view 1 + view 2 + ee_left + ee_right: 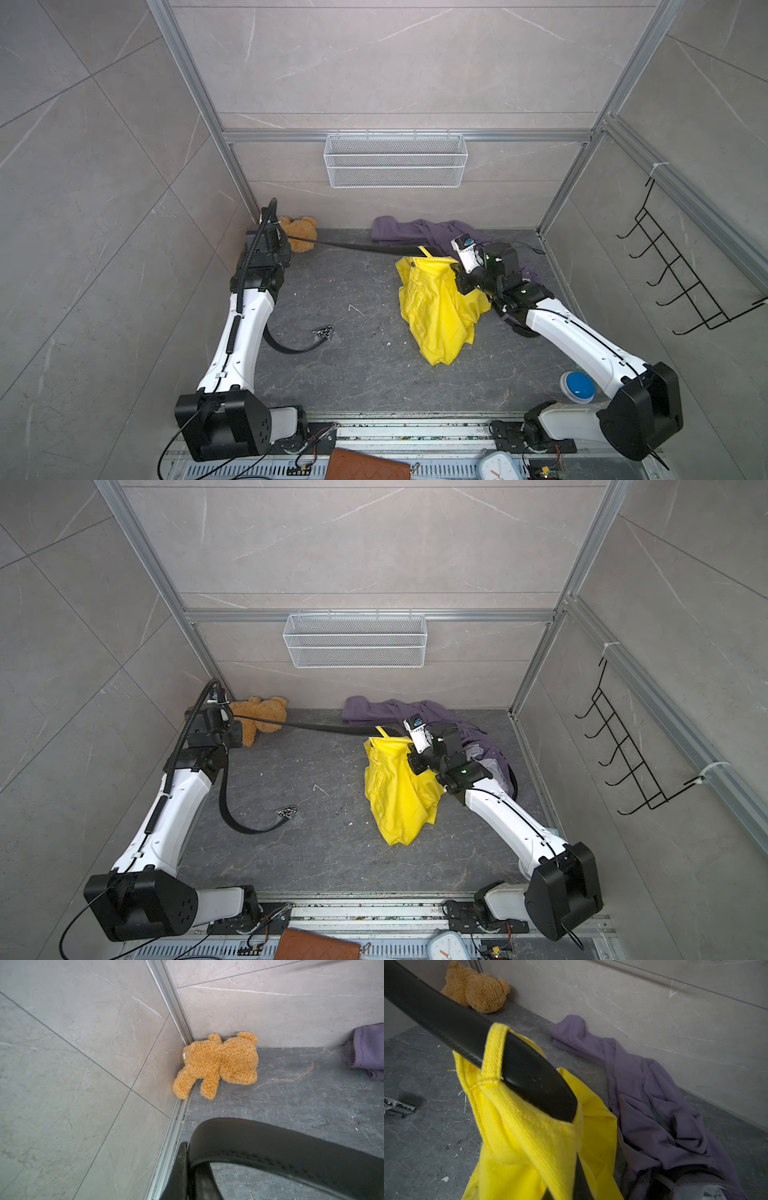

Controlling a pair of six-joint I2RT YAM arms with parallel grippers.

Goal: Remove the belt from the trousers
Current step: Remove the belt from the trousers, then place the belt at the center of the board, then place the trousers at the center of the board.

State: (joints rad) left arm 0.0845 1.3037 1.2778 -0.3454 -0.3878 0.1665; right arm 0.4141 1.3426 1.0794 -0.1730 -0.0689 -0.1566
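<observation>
Soft even light, blurred close-ups

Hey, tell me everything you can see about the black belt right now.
The belt is a black, leather-looking strap with stitched edges. The left tool pinches it near the teddy bear. From there it runs taut to the yellow trousers, its tip threaded through one belt loop. The other end hangs down to the floor, where its silver buckle lies.
</observation>
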